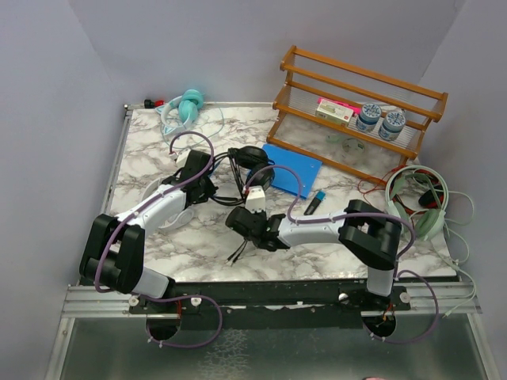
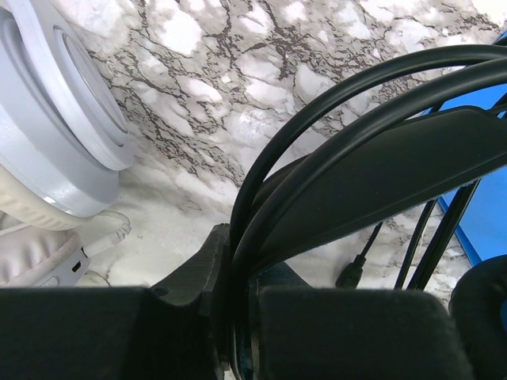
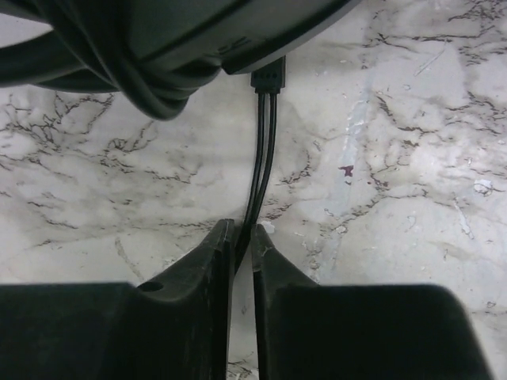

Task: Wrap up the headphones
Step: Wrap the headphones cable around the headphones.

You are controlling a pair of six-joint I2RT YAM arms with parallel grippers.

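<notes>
Marble tabletop [image 1: 317, 247] shows, we judge, wrapping well along: left gripper [image 2: 238, 265] clamps black headphones [image 2: 380, 182] by the headband, right gripper [image 3: 242, 241] nips their cable [image 3: 264, 158], teal headset [image 1: 188, 105] not yet wrapped.

A desk [image 1: 198, 252] with a white marble-pattern top, veined grey-brown, spreads beneath the left claw [image 1: 207, 188] and the right claw [image 1: 240, 222]. Beyond both claws, plain pale lavender-grey walls [image 1: 238, 39] rise at the back of the desk and along its sides. Well beyond the right claw and off to its right stands a wooden rack [image 1: 366, 75] with slatted rails. Behind the claws, an aluminium rail [image 1: 261, 301] runs along the desk's near edge, with a dull grey metal sheet [image 1: 261, 352] below it. The light is soft and even, and shadows are faint.
</notes>
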